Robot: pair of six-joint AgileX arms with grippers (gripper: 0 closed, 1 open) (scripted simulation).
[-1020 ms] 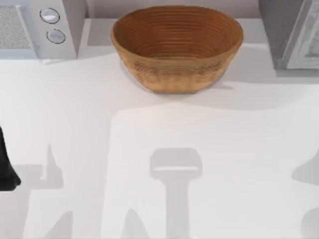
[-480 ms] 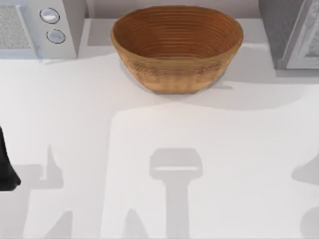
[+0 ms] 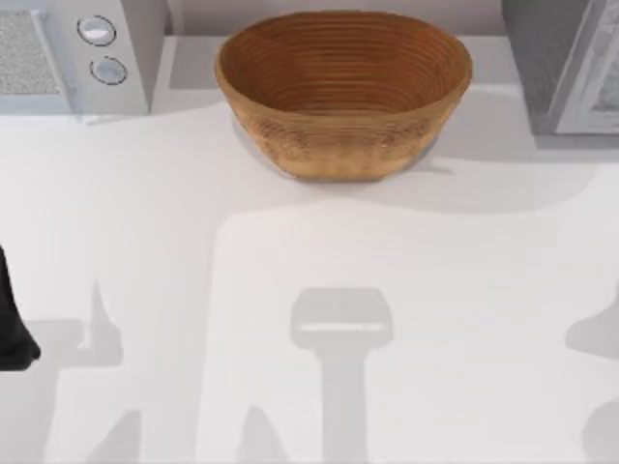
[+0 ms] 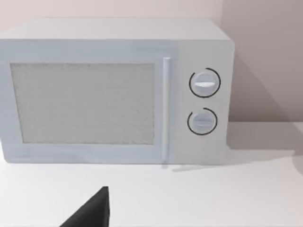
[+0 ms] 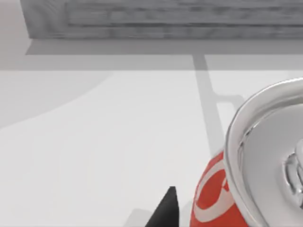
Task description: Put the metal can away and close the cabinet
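Top view: white table (image 3: 309,290), smooth, crossed by soft grey shadows. A brown woven basket (image 3: 343,92) sits at the far middle of the table. A white microwave (image 3: 77,53) stands at the far left corner, cut off by the frame. At the far right corner is a grey cabinet (image 3: 561,63), also cropped, with a paler panel at its right side. A dark piece of the left arm (image 3: 12,324) enters at the left edge, near side; its gripper is out of frame.

Left wrist view: the microwave (image 4: 113,90) seen front-on, door shut, two round dials (image 4: 204,83) stacked beside the door handle. A plain pale wall runs behind it. One dark fingertip (image 4: 92,213) of the left gripper pokes in at the frame edge; whether that gripper is open or closed cannot be told.

Right wrist view: the metal can (image 5: 258,175) stands upright on the table very close to the camera, red side with white lettering, silver lid, largely cropped. One dark fingertip (image 5: 164,210) sits just beside the can, a sliver of table between them; grip state cannot be told. The grey cabinet (image 5: 161,19) lies across the far side, well apart from the can.
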